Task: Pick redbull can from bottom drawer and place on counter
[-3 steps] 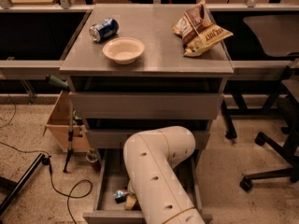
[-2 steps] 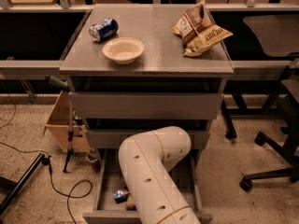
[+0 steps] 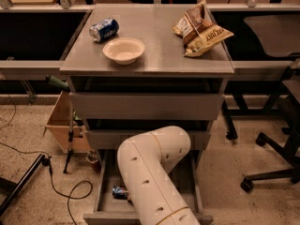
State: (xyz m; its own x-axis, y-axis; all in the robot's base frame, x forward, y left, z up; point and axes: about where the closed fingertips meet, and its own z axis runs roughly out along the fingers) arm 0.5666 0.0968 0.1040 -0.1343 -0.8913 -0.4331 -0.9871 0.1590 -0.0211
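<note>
The redbull can (image 3: 119,191) lies on its side at the left of the open bottom drawer (image 3: 107,204), its right end covered by my arm. My white arm (image 3: 150,172) bends down into that drawer and fills most of it. My gripper is hidden behind the arm, somewhere inside the drawer near the can. The counter (image 3: 159,50) is the grey top of the cabinet, above two closed drawers.
On the counter lie a wider blue can (image 3: 103,29) on its side, a white bowl (image 3: 123,49) and a chip bag (image 3: 201,28). A cardboard box (image 3: 58,125) and cables (image 3: 61,191) are left of the cabinet. Office chair legs (image 3: 276,172) stand at the right.
My arm has shifted slightly to the left over the drawer, covering a little more of the can. The can has turned and shifted slightly toward the back of the drawer.
</note>
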